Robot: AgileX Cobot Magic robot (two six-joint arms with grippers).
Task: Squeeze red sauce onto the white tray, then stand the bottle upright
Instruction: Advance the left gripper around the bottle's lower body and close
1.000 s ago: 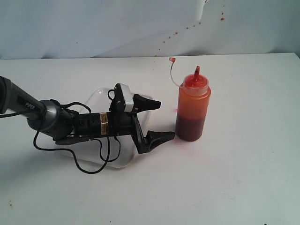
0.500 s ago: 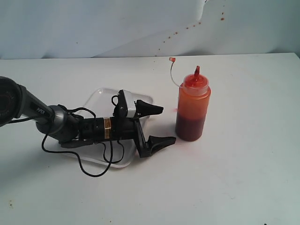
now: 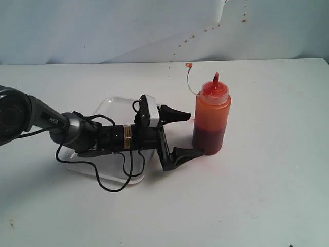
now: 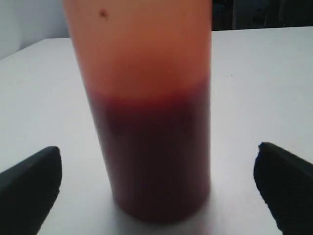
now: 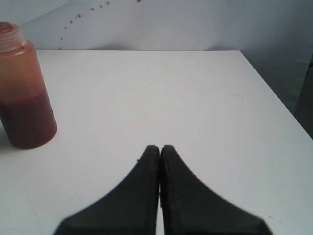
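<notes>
The bottle stands upright on the table, orange-red above and dark red below, with its small cap hanging on a thin strap. It fills the left wrist view and shows at the edge of the right wrist view. My left gripper is open, its fingers just short of the bottle's lower part, one on each side. The white tray lies under the left arm, mostly covered. No red sauce blob shows on it. My right gripper is shut and empty, out of the exterior view.
The left arm and its black cable lie across the tray. Red specks dot the back wall. The table edge runs along one side in the right wrist view.
My left gripper has moved right toward the bottle, from well short of it to flanking its lower part. The bottle has not moved.
</notes>
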